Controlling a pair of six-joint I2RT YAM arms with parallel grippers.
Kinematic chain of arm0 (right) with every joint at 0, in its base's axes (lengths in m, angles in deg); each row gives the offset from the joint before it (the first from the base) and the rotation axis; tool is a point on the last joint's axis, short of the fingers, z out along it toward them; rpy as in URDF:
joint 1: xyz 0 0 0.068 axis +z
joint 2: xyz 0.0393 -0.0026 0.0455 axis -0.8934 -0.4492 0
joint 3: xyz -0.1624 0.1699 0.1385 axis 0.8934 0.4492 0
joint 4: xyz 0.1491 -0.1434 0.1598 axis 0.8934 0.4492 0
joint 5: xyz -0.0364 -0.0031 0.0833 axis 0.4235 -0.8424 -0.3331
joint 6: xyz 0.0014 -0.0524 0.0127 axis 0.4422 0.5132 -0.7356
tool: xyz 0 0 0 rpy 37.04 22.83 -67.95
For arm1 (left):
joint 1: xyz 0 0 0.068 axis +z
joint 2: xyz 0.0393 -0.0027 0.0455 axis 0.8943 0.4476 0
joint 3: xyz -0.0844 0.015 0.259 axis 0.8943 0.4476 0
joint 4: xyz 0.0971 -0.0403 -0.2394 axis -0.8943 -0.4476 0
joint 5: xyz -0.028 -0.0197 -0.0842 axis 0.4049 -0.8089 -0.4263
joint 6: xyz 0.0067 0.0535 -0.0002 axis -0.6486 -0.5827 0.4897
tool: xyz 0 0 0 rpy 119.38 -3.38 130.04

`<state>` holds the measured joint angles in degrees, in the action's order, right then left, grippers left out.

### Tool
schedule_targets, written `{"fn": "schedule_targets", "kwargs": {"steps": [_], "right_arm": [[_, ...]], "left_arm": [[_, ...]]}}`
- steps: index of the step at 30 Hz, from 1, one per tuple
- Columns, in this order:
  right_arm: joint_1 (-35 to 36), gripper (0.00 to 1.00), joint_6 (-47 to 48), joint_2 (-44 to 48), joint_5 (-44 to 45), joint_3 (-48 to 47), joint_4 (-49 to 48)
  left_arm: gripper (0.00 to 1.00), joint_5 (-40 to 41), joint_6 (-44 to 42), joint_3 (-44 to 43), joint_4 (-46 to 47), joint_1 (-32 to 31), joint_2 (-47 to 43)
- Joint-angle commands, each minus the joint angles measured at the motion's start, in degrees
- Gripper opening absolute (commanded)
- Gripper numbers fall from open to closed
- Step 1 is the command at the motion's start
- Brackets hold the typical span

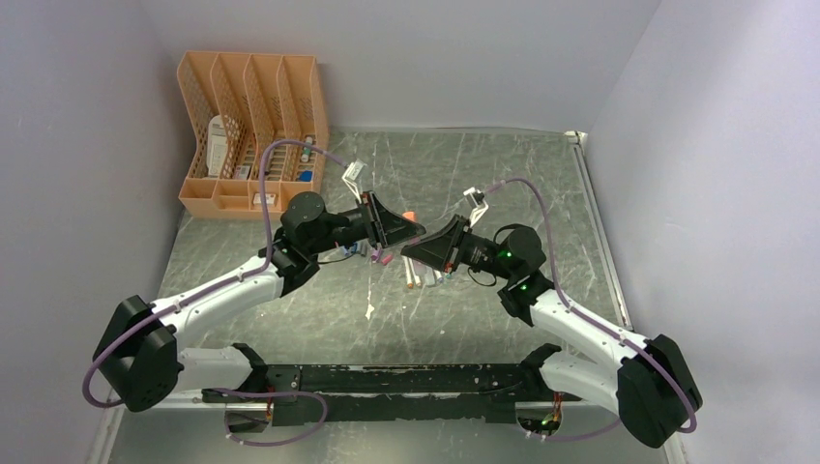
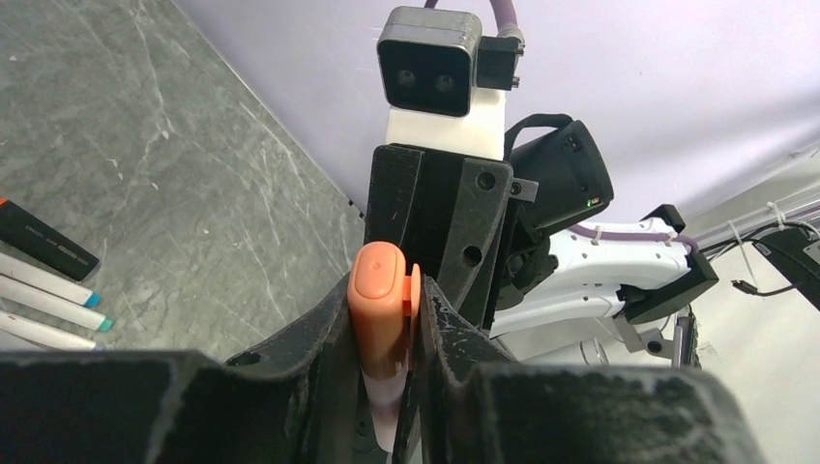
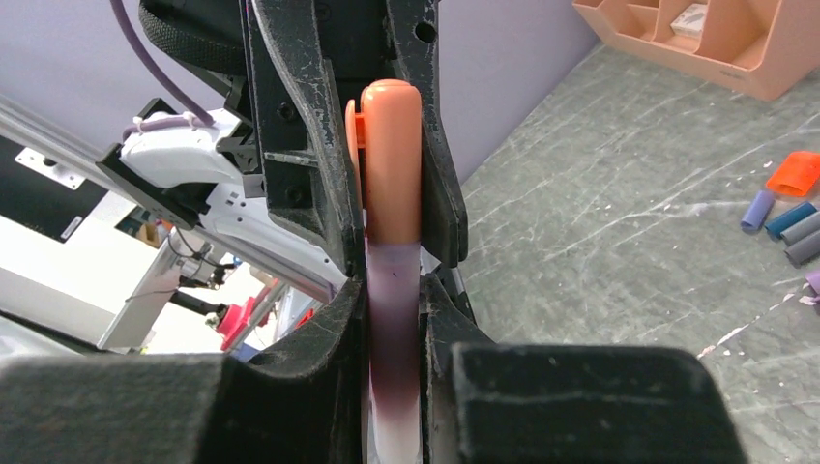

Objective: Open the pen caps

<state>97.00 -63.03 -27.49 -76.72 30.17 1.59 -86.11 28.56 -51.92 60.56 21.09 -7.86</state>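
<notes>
Both grippers meet tip to tip above the table's middle in the top view. My left gripper is shut on an orange pen cap, which stands up between its jaws. My right gripper is shut on the same pen's white barrel, tinted purple where it meets the cap. In the right wrist view the orange cap still sits on the barrel's end. Loose caps lie on the table at the right of the right wrist view: orange, purple, blue and grey.
An orange desk organiser stands at the back left. Several pens lie on the table under the grippers. A black marker and white pens with teal tips show at the left of the left wrist view.
</notes>
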Motion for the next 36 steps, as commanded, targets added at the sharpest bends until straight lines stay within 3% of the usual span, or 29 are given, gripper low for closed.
{"fn": "schedule_targets", "kwargs": {"steps": [1,2,7,12,16,21,27,31,36], "right_arm": [[-0.1,0.0,1.7,0.6,-0.7,-1.4,-0.1],[-0.1,0.02,2.1,0.7,-0.7,-1.4,0.8],[-0.1,0.38,4.7,2.4,-0.6,-1.8,5.9],[-0.6,0.46,8.6,4.9,1.2,-3.8,12.6],[-1.4,0.35,8.6,5.1,0.5,-3.7,12.5],[-1.8,0.0,6.9,4.3,-0.5,-2.6,9.4],[-1.6,0.0,3.8,4.9,-3.4,0.4,5.4],[-0.4,0.0,1.7,8.4,-2.2,6.6,6.3],[5.9,0.0,0.1,16.8,4.1,14.8,11.1]], "left_arm": [[0.12,1.8,-0.6,-1.0,0.7,-0.4,0.8],[0.08,2.1,-0.5,-1.0,0.4,-0.4,0.8],[0.07,1.3,-0.2,-1.3,0.8,-0.4,1.6],[0.07,0.2,-0.5,-2.1,-0.2,-0.3,2.0],[0.07,-1.2,-0.1,-2.1,0.5,-0.4,2.3],[0.07,-4.9,3.5,-0.9,7.4,-0.4,4.4],[0.07,-2.5,2.3,-3.1,9.9,1.8,5.6],[0.07,-2.4,2.1,-9.7,11.7,8.1,9.2],[0.07,-0.4,3.1,-20.5,15.0,17.2,15.3]]}}
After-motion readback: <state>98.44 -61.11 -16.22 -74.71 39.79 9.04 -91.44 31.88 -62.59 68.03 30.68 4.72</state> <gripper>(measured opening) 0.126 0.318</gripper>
